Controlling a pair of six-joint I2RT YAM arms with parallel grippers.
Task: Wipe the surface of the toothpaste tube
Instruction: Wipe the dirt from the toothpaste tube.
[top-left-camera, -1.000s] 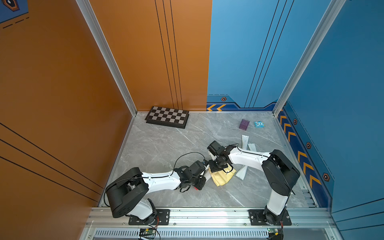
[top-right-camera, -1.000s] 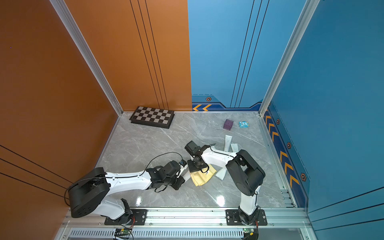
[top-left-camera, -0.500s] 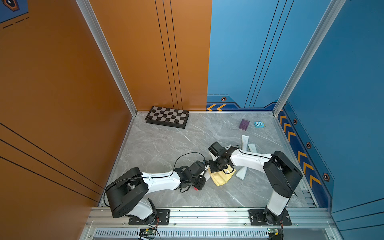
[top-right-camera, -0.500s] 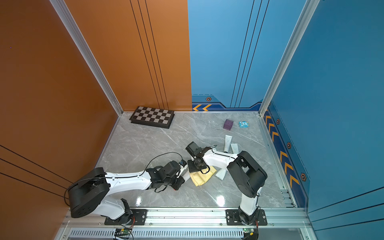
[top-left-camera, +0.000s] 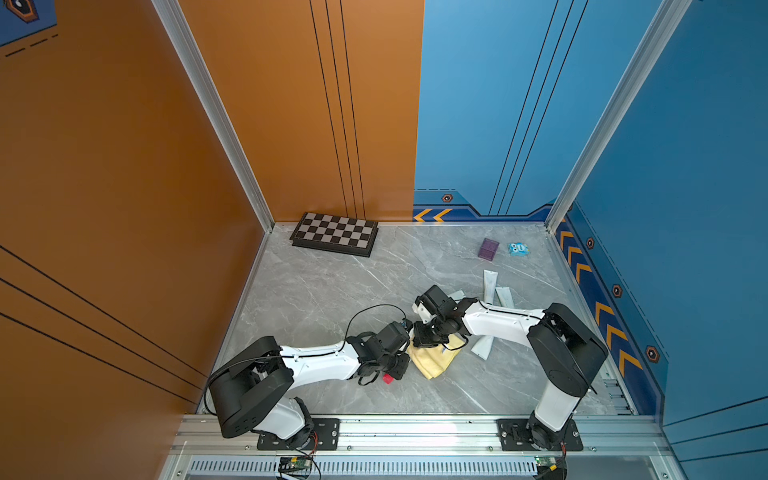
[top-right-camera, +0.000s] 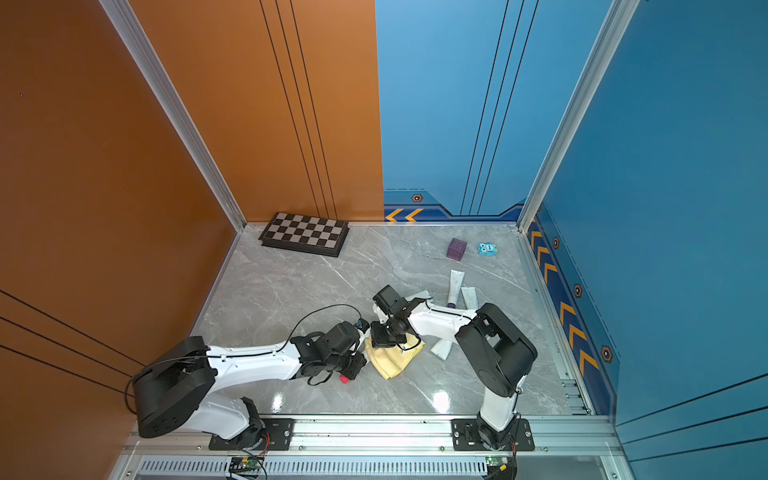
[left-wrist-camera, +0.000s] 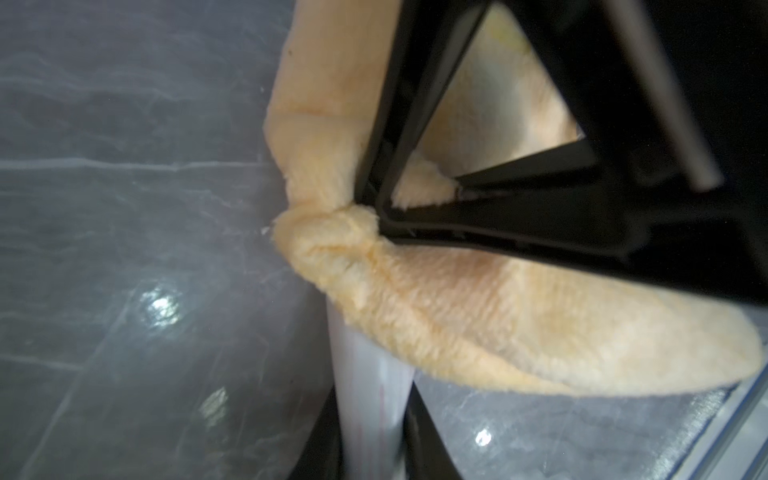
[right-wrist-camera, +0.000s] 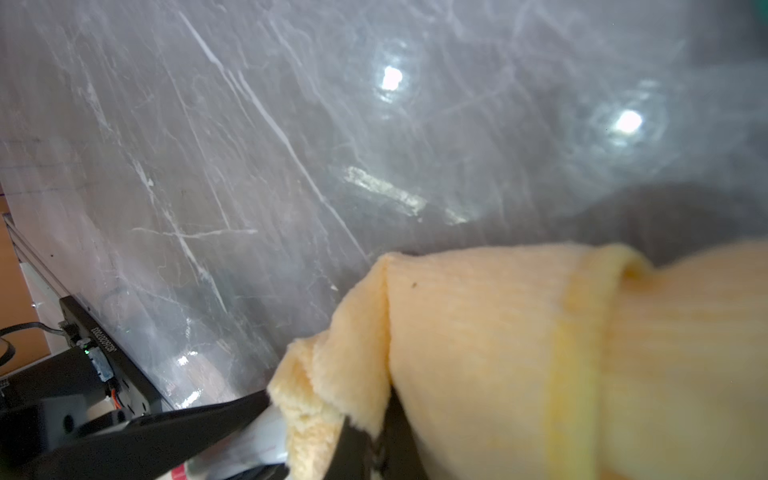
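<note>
My left gripper (top-left-camera: 400, 362) (left-wrist-camera: 372, 451) holds a white toothpaste tube (left-wrist-camera: 368, 399) whose red cap (top-left-camera: 387, 378) pokes out behind it in both top views. The tube's far end disappears under a yellow cloth (top-left-camera: 434, 360) (left-wrist-camera: 478, 316). The right gripper (top-left-camera: 424, 336) (right-wrist-camera: 365, 446) comes in from the other side and is shut on a bunched corner of that cloth (right-wrist-camera: 490, 353), pressing it against the tube (right-wrist-camera: 253, 442). The rest of the cloth drapes onto the grey marble table (top-left-camera: 332, 299). Most of the tube is hidden in the top views.
Other white tubes (top-left-camera: 489, 284) lie near the right arm (top-left-camera: 505, 297) (top-left-camera: 482, 348). A chessboard (top-left-camera: 334, 234) sits at the back left, with a purple cube (top-left-camera: 488, 249) and a small blue item (top-left-camera: 518, 249) at the back right. Walls enclose the table.
The right gripper with the cloth has shifted slightly toward the left gripper. The left arm has stayed almost still, its jaws tightening a little on the tube.
</note>
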